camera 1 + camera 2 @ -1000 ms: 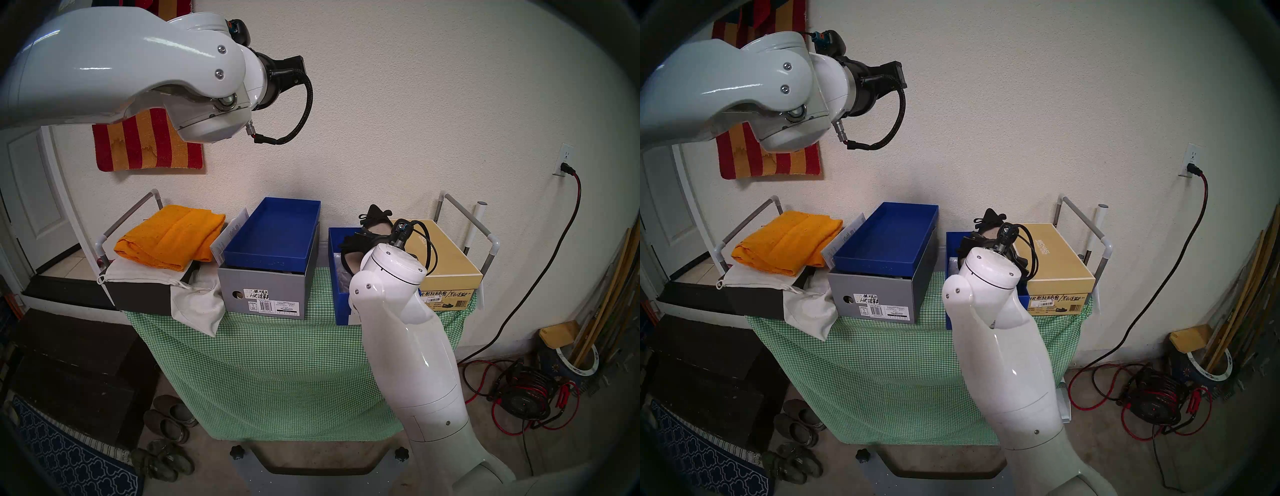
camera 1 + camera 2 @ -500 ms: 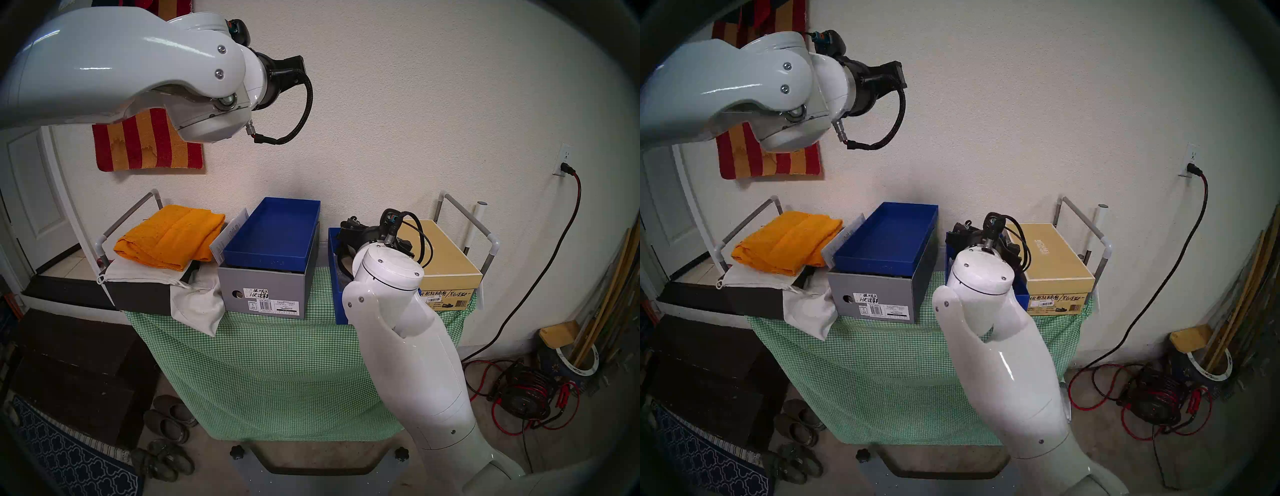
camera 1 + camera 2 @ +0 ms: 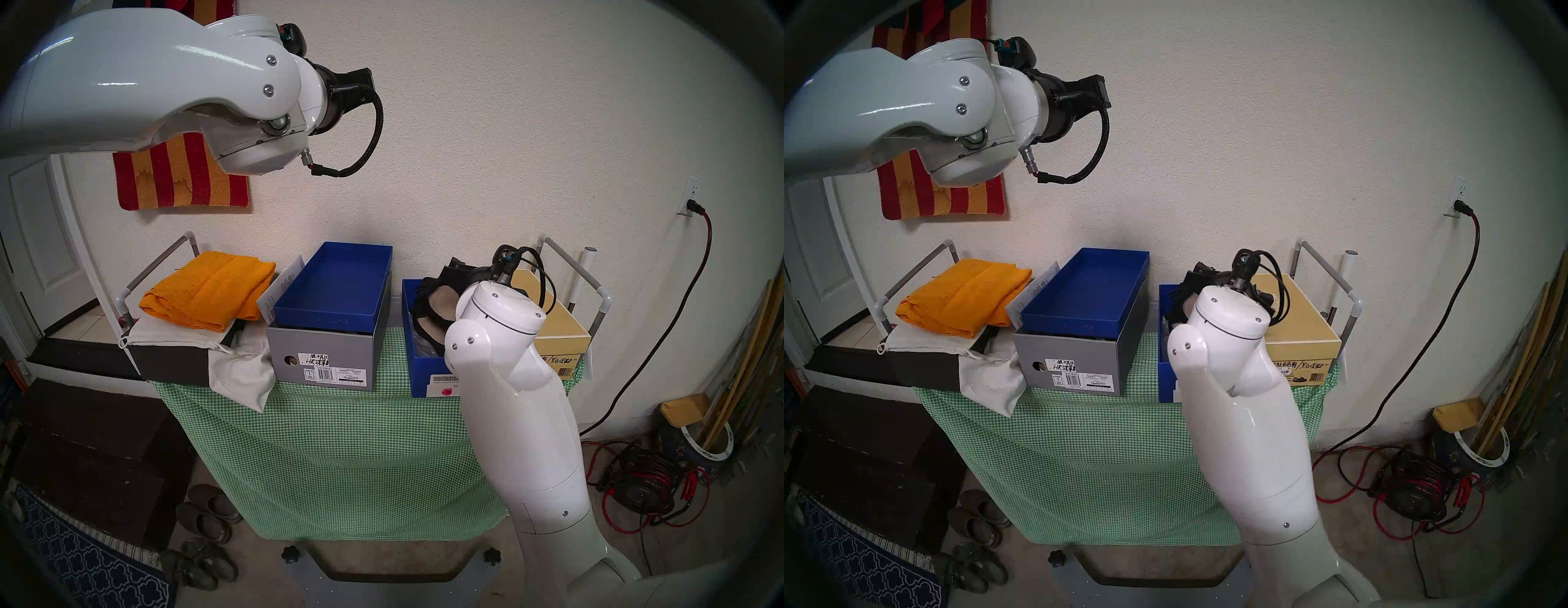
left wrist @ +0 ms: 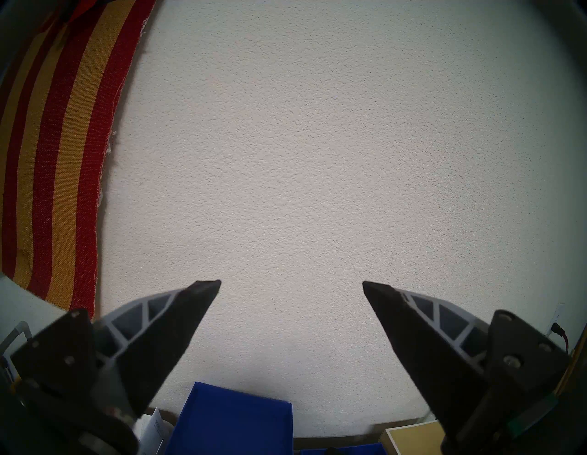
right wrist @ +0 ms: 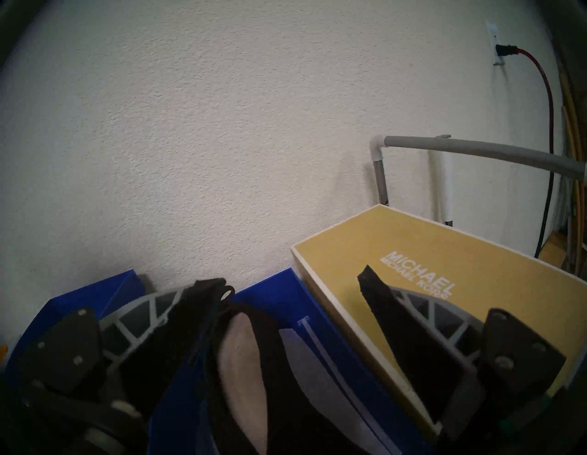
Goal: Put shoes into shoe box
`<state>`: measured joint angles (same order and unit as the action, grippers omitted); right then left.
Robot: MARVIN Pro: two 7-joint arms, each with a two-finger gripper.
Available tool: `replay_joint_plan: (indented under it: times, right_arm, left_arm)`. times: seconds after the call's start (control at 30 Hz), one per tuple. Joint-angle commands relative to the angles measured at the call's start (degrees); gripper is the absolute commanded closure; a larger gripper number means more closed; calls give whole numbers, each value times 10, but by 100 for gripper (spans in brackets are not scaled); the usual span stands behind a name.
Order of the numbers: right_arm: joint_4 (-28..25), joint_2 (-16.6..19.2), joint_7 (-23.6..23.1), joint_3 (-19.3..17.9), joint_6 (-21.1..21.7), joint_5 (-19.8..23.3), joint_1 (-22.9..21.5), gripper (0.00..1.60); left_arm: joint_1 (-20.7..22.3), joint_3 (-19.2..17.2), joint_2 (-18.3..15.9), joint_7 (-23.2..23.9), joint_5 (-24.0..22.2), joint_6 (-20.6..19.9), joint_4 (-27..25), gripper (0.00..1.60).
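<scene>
Two black flats point(image 3: 437, 303) lying in the deep blue shoe box point(image 3: 418, 371) at the table's point(image 3: 339, 446) right front, beige insoles up, box squeezed against the gold-tan box point(image 3: 560, 322) on its right. Seen from the head views: white barcode label with pink-red sticker point(image 3: 443, 385) on the box front, grey VIONIC box point(image 3: 322, 361) carrying an upturned blue lid point(image 3: 335, 288) mid-table, orange cloth point(image 3: 208, 288) toward the left edge. Seen only from the right wrist: right gripper point(image 5: 292, 282) with fingers spread wide and empty, one finger point(image 5: 178, 321) left of a flat's rim, the other point(image 5: 403, 327) over the MICHAEL lid; one flat point(image 5: 251, 365) directly below and between them, not pinched. Seen only from the left wrist: left gripper point(image 4: 291, 282) spread wide, empty, facing bare wall high above the table, blue lid edge point(image 4: 235, 416) far beneath. Against half a second earlier: right wrist higher and farther right, barcode label now uncovered, a shoe held up a second ago now down in the box; left arm unchanged.
</scene>
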<state>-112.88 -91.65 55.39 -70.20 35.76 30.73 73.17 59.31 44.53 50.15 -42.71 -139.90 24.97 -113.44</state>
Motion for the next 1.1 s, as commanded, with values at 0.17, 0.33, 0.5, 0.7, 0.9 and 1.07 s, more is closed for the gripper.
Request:
replay_joint_plan:
  times: [0.17,0.33,0.5,0.7,0.9,1.07]
  right_arm:
    - [9,19,-36,36,-28,-15,-12,0]
    - [10,21,-55,54,-83,-65,-19,0]
    - [24,30,-66,57,-134,-98,-39,0]
    - [35,40,-80,60,-183,-113,-46,0]
    - [30,55,-95,63,-187,-125,-54,0]
    - [-9,65,-142,71,-161,-93,-50,0]
  left_arm:
    - [1,-1,-1,-1,-1,-1,1,0]
    - [1,-1,-1,-1,-1,0,1,0]
    - [1,-1,-1,-1,-1,0,1,0]
    - [1,-1,-1,-1,-1,-1,1,0]
    - [1,-1,-1,-1,-1,-1,1,0]
    - [1,-1,-1,-1,-1,-1,1,0]
